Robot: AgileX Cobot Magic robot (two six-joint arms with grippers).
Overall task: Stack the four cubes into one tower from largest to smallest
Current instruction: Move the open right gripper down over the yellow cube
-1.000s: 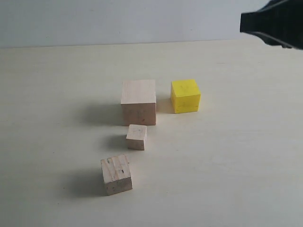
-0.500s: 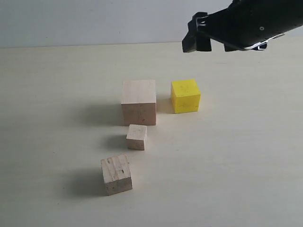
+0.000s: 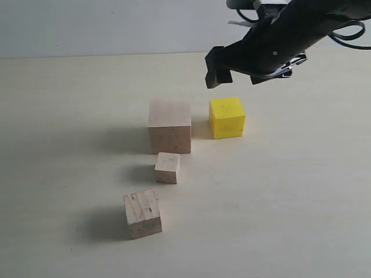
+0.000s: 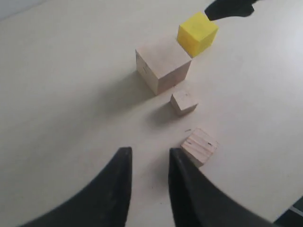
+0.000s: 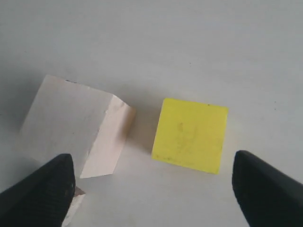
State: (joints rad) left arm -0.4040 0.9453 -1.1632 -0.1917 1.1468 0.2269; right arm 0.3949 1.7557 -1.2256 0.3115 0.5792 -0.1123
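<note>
- Risk, large wood cube (image 3: 169, 124): it stands just beside the yellow cube (image 3: 226, 117), so the right gripper (image 5: 152, 191), spread wide and empty above the yellow one, may nudge it on descent.
- Risk, yellow cube: an off-centre pinch could twist it.
- Cubes, four: one large, one yellow, one striped medium cube (image 3: 142, 213), one small cube (image 3: 167, 168); all separate on the table (image 3: 301, 202).
- Grippers, two: left gripper (image 4: 150, 156) slightly parted, holding nothing.

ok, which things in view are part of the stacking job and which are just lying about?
Job: large wood cube, yellow cube, medium striped wood cube, small wood cube; right gripper, open over the yellow one.
Lying about: no loose extras; only the table and the left gripper, holding nothing.
</note>
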